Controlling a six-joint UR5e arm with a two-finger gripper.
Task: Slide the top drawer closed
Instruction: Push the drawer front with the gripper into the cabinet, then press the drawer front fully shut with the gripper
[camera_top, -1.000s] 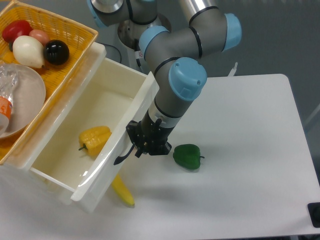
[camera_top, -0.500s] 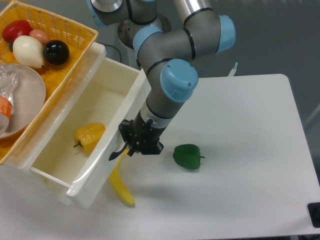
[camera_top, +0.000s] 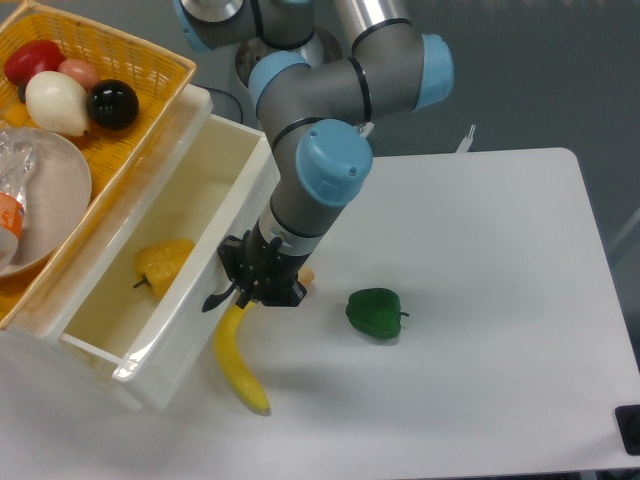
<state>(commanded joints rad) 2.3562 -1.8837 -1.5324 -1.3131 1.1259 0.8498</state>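
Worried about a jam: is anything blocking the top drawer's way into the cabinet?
Nothing visible does. The yellow pepper lies inside the top drawer and rides along; the banana lies on the table outside its front, by the gripper at the handle.

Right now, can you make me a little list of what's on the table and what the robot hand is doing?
drawer: deep glossy white plastic top drawer, partly open
inside drawer: yellow bell pepper
gripper: black two-finger gripper at the drawer's black curved handle
on table: yellow banana beside drawer front; green bell pepper to its right
basket: yellow wicker basket on the cabinet
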